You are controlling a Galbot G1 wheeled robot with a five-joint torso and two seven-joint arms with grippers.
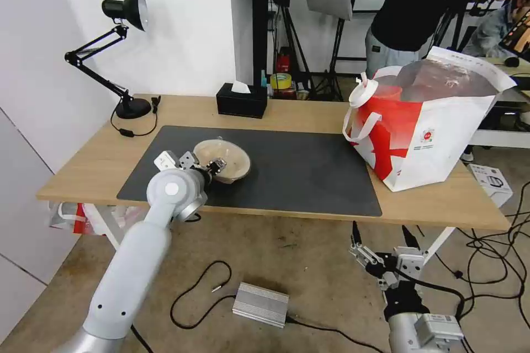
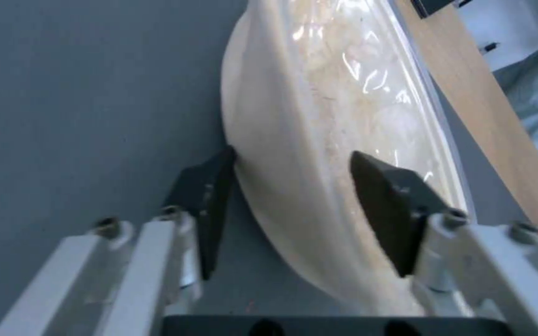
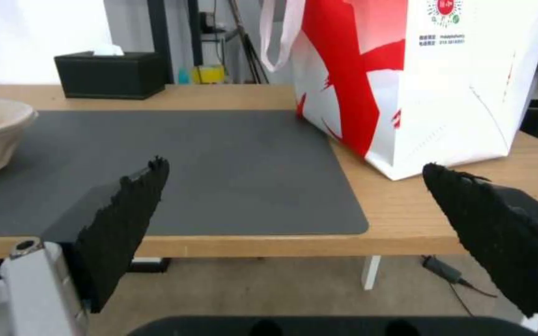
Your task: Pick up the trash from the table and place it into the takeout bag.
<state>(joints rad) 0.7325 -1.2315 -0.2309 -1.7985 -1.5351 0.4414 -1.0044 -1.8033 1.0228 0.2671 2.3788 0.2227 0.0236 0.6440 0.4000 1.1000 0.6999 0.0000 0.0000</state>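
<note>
On the dark mat (image 1: 287,171), our left gripper (image 2: 294,186) straddles the beige bowl's (image 1: 223,159) rim, fingers spread; we should close gently before lifting.

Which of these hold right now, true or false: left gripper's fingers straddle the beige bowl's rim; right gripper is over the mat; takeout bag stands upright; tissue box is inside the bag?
1. The left gripper has one finger either side of the shallow beige soiled bowl's rim. True.
2. The right gripper hangs over the dark grey mat. False: it waits below the light-wood table's front edge, open.
3. The red-and-white takeout bag stands upright. True.
4. The black tissue box is in the bag. False: it sits on the table's far edge.
</note>
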